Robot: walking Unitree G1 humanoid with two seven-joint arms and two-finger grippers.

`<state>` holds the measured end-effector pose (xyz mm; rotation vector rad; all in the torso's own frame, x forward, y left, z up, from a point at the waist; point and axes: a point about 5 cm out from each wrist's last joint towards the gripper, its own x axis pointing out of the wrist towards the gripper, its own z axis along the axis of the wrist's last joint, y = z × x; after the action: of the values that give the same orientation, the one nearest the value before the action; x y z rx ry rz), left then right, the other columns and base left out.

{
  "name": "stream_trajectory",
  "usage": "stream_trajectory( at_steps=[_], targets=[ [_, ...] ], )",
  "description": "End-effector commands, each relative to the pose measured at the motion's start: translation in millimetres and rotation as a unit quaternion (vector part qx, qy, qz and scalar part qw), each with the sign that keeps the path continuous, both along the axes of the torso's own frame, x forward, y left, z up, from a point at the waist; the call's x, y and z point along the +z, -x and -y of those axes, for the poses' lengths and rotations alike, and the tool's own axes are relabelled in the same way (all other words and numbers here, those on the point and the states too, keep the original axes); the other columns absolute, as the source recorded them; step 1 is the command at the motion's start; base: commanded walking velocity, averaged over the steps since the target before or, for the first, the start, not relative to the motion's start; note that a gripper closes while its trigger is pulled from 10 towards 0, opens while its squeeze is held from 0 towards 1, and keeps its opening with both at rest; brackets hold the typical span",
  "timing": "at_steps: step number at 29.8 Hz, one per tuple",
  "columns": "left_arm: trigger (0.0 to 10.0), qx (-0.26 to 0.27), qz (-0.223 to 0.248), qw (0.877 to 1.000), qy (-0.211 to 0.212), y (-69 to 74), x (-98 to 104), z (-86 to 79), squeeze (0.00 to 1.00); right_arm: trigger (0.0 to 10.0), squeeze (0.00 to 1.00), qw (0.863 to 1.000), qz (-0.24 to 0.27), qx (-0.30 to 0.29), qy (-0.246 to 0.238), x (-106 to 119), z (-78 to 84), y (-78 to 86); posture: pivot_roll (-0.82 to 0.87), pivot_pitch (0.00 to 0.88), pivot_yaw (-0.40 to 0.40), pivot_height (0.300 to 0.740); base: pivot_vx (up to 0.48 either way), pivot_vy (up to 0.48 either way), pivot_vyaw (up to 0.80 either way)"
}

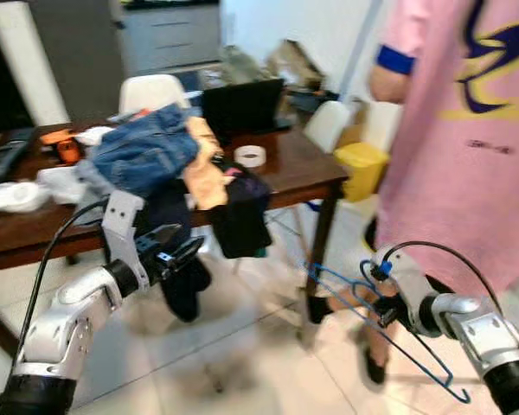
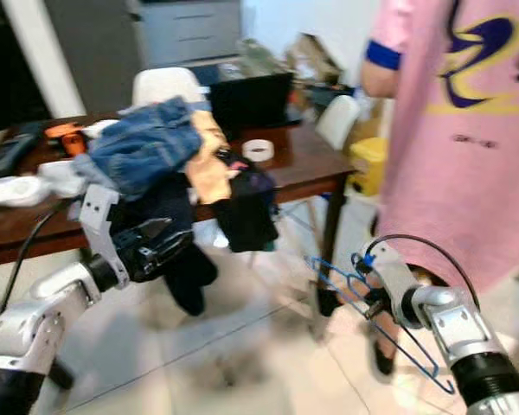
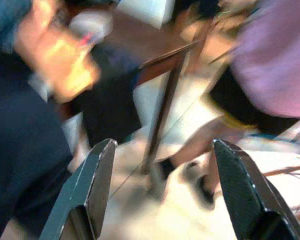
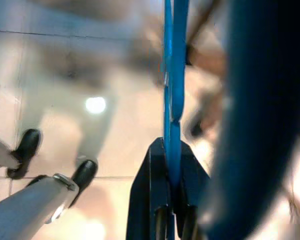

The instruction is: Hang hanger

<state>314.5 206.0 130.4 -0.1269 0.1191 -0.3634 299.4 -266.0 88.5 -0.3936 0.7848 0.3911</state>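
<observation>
The hanger (image 1: 389, 333) is thin blue wire. Denim cloth (image 1: 147, 149) lies on the dark wooden table (image 1: 303, 169). The floor (image 1: 242, 346) is pale glossy tile.

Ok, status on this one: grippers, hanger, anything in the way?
Right gripper shut on blue wire hanger, held high over the floor. Left gripper open, raised near the clothes pile. Person in pink shirt close on the right.

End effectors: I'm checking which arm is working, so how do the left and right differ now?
The left end effector is open and holds nothing; the right end effector is shut on the blue hanger. The left hangs near the clothes draped off the table; the right is by a person in pink. Both are raised above the tiled floor.
</observation>
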Motion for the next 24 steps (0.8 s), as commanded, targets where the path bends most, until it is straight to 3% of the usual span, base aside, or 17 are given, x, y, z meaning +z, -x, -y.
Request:
stream_trajectory(
  at_steps=[1, 3, 4, 5, 8, 10, 13, 17, 18, 19, 20, 21, 23, 24],
  targets=[
    [10.0, 0.033, -0.032, 0.999, -0.021, -0.6, -21, -4.4, 0.0, 10.0, 0.0, 0.999, -0.006, -0.034, 0.002, -4, 6.4, 0.5, -0.04, 0.0, 0.009, 0.74, 0.0, 0.0, -0.79],
    [10.0, 0.07, -0.091, 0.992, -0.048, 3.3, -53, -9.8, 0.0, 10.0, 0.0, 0.998, -0.021, -0.063, 0.023, -11, 15.3, 3.5, -0.04, 0.0, 0.014, 0.74, 0.0, 0.0, -0.79],
    [10.0, 0.07, -0.091, 0.992, -0.048, 3.3, -53, -9.8, 0.0, 10.0, 0.0, 0.998, -0.021, -0.063, 0.023, -11, 15.3, 3.5, -0.04, 0.0, 0.014, 0.74, 0.0, 0.0, -0.79],
    [10.0, 0.089, -0.121, 0.987, -0.051, 6.2, -67, -12.1, 0.0, 10.0, 0.0, 0.996, -0.026, -0.077, 0.03, -13, 19.3, 4.7, -0.04, 0.0, 0.013, 0.74, 0.0, 0.0, -0.79],
    [10.0, 0.101, -0.14, 0.984, -0.052, 8.6, -77, -13.3, 0.0, 10.0, 0.0, 0.995, -0.029, -0.087, 0.034, -15, 21.9, 5.5, -0.04, 0.0, 0.013, 0.74, 0.0, 0.0, -0.79],
    [10.0, 0.119, -0.176, 0.976, -0.045, 12.2, -95, -10.8, 0.0, 10.0, 0.0, 0.994, -0.022, -0.098, 0.03, -16, 20.9, 3.6, -0.04, 0.0, 0.015, 0.74, 0.0, 0.0, -0.79],
    [10.0, 0.12, -0.188, 0.974, -0.047, 13.7, -101, -8.6, 0.0, 10.0, 0.0, 0.995, -0.015, -0.1, 0.022, -15, 18.6, 1.9, -0.05, 0.0, 0.018, 0.74, 0.0, 0.0, -0.79],
    [10.0, 0.119, -0.208, 0.969, -0.061, 17.8, -114, -4.6, 0.0, 10.0, 0.0, 0.995, 0.001, -0.104, 0.004, -13, 15.1, -2.4, -0.05, 0.0, 0.021, 0.74, 0.0, 0.0, 0.0],
    [10.0, 0.118, -0.224, 0.963, -0.091, 23.2, -123, -4.5, 0.0, 10.0, 0.0, 0.995, 0.015, -0.095, -0.006, -11, 12.4, -5.3, -0.05, 0.0, 0.023, 0.74, 0.0, 0.0, 0.0],
    [10.0, 0.118, -0.224, 0.963, -0.091, 23.2, -123, -4.5, 0.0, 10.0, 0.0, 0.995, 0.015, -0.095, -0.006, -11, 12.4, -5.3, -0.05, 0.0, 0.023, 0.74, 0.0, 0.0, 0.0],
    [10.0, 0.111, -0.252, 0.95, -0.147, 34.4, -137, -5.4, 0.0, 10.0, 0.0, 0.996, 0.034, -0.071, -0.03, -7, 5.5, -9.0, -0.05, 0.0, 0.027, 0.74, 0.0, 0.0, 0.0],
    [10.0, 0.111, -0.252, 0.95, -0.147, 34.4, -137, -5.4, 0.0, 10.0, 0.0, 0.996, 0.034, -0.071, -0.03, -7, 5.5, -9.0, -0.05, 0.0, 0.027, 0.74, 0.0, 0.0, 0.0],
    [10.0, 0.111, -0.307, 0.924, -0.197, 55.4, -159, -8.2, 0.0, 10.0, 0.0, 0.997, 0.057, -0.016, -0.043, -3, -4.1, -13.2, -0.06, 0.0, 0.033, 0.74, 0.0, 0.0, 0.0],
    [10.0, 0.111, -0.307, 0.924, -0.197, 55.4, -159, -8.2, 0.0, 10.0, 0.0, 0.997, 0.057, -0.016, -0.043, -3, -4.1, -13.2, -0.06, 0.0, 0.033, 0.74, 0.0, 0.0, 0.0]
  ],
)
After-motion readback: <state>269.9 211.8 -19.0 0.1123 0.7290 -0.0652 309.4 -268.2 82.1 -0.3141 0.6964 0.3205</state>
